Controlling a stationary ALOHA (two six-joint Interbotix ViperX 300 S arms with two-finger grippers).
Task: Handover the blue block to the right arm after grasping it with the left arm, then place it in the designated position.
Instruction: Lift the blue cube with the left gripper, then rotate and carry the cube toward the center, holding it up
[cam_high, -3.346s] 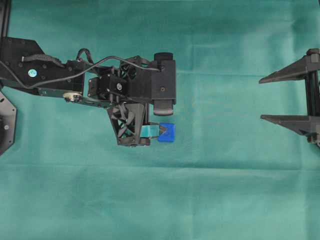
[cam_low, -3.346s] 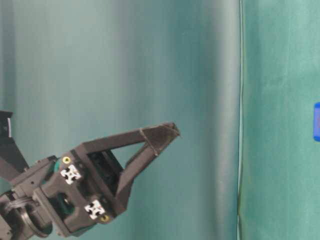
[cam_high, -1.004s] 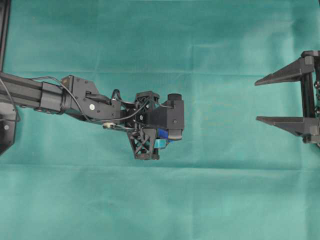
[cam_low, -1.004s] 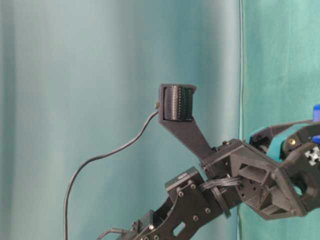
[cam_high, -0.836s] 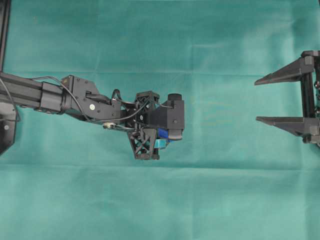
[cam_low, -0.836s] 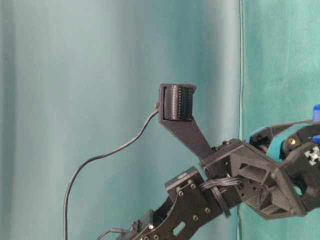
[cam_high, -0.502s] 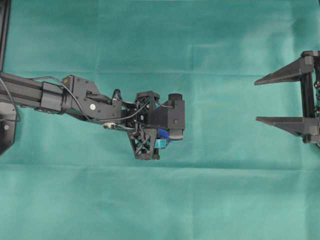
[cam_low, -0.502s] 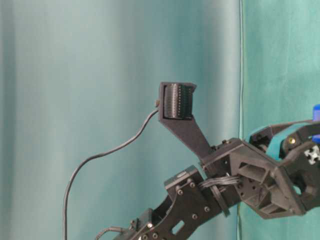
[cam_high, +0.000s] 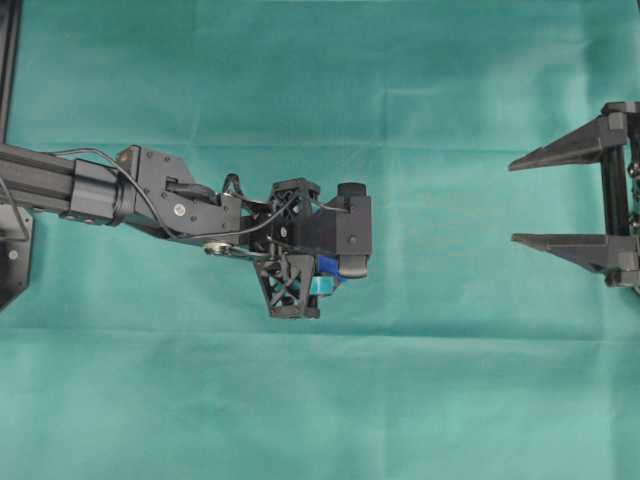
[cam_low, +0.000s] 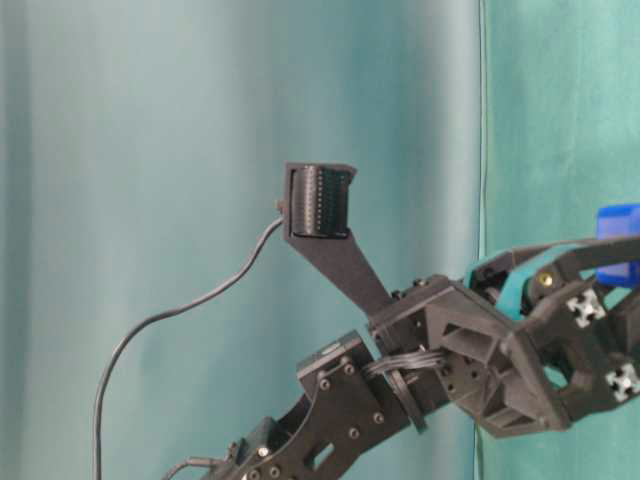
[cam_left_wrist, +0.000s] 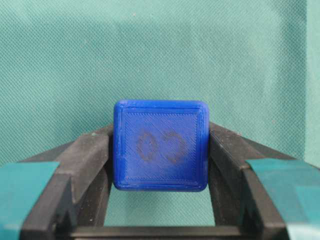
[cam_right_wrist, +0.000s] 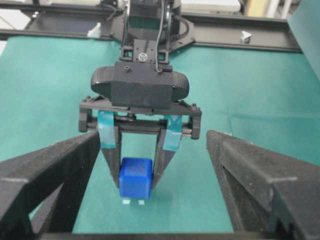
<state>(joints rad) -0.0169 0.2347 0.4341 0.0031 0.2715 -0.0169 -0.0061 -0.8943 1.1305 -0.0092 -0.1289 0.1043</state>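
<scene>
The blue block (cam_left_wrist: 160, 145) is a small cube with a faint dark mark on the face toward the left wrist camera. My left gripper (cam_left_wrist: 160, 137) is shut on it, one teal-taped finger (cam_right_wrist: 107, 131) pressing each side. Overhead, the block (cam_high: 326, 268) shows only as a blue sliver under the left wrist camera. The table-level view has the block (cam_low: 620, 228) at the right edge, in the fingertips. My right gripper (cam_high: 513, 202) stands open at the right edge, far from the block, and its black fingers (cam_right_wrist: 55, 165) frame the block (cam_right_wrist: 135, 178). Two tiny white marks (cam_right_wrist: 133, 202) of the designated position show just below the block.
Green cloth (cam_high: 320, 400) covers the table. The left arm (cam_high: 150, 200) stretches in from the left edge with a loose cable (cam_low: 170, 315). Black frame rails (cam_right_wrist: 240, 40) run along the far side behind the left arm.
Since 3.3 s ago the left arm has lifted the block off the cloth. Over the last second it shifted slightly with the block still gripped. The right gripper has not moved.
</scene>
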